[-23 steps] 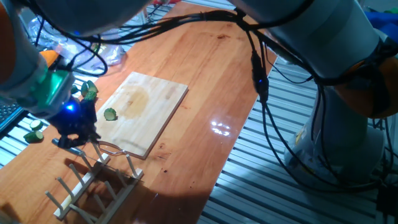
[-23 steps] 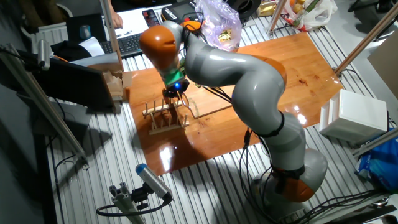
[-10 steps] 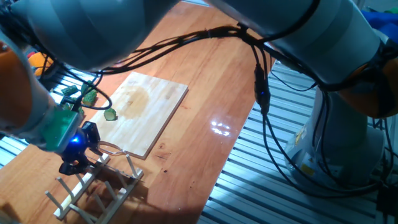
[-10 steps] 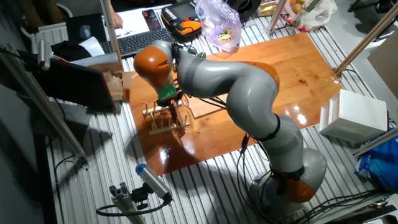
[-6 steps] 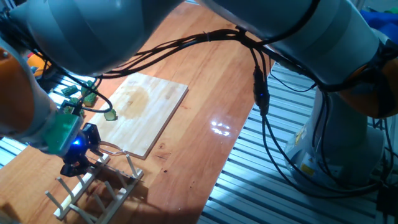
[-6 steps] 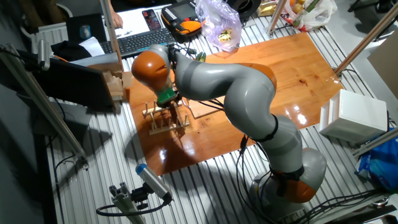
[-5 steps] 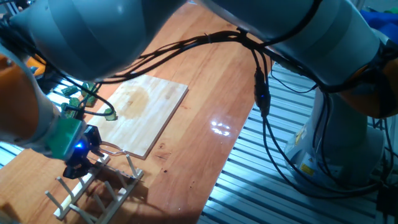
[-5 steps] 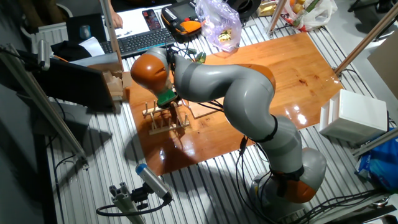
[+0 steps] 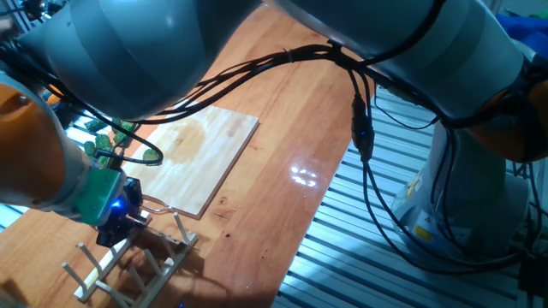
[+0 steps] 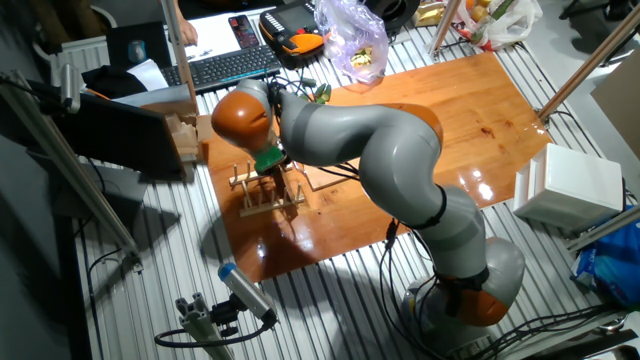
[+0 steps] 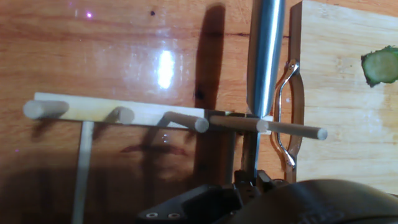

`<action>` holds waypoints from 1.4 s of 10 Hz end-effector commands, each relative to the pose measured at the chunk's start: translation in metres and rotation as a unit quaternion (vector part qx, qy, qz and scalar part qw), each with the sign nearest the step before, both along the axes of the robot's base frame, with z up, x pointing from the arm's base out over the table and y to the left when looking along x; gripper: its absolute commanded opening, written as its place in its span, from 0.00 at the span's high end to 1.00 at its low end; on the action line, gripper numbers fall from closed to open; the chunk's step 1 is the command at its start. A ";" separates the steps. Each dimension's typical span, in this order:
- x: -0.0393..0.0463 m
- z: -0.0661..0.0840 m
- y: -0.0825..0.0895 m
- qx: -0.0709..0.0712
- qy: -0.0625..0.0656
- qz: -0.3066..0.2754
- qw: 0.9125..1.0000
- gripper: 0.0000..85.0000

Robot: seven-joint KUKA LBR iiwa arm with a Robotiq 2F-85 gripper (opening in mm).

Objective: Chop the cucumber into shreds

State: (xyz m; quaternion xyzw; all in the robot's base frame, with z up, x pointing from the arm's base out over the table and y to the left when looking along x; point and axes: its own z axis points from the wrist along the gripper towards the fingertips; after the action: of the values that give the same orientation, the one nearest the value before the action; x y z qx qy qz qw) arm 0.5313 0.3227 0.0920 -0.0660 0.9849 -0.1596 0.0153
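i have the pincer low over the wooden peg rack at the near end of the table, just off the short edge of the board. in the hand view a metal blade runs straight out from the pincer, past the rack's pegs and along the board's metal handle; it looks clamped, but the fingers are hidden under the housing, so i cannot tell for sure how they stand.

the cucumber lies on the board, to the right of the blade in the hand view, well apart from it. in the fixed view the slice sits near the board's left edge, beyond the pincer. more green pieces lie off the board to its left.

my judgement: the blade's long axis points along the board edge, not at the slice, so the next move needs a lift clear of the pegs, then a shift sideways over the board.
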 end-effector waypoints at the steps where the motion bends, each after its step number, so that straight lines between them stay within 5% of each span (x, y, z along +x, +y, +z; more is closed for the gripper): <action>1: -0.0006 -0.002 -0.002 0.000 0.000 -0.002 1.000 0.80; 2: -0.0010 -0.003 -0.003 -0.001 0.000 -0.003 1.000 0.80; 3: -0.0011 -0.003 -0.004 -0.005 -0.002 -0.003 1.000 1.00; 5: -0.0009 -0.002 -0.004 -0.021 -0.001 -0.001 1.000 1.00; 7: 0.0001 0.003 -0.005 0.011 0.016 -0.024 1.000 1.00; 9: 0.0042 0.028 -0.008 0.062 0.032 -0.025 0.997 1.00; 13: -0.0057 0.090 -0.015 0.105 0.038 -0.039 0.993 1.00; 14: -0.0103 0.101 -0.021 0.132 0.034 -0.044 0.990 1.00</action>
State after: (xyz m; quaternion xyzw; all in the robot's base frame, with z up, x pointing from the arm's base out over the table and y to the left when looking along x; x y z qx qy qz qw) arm 0.5205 0.3011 0.1660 -0.0263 0.9990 -0.0323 -0.0155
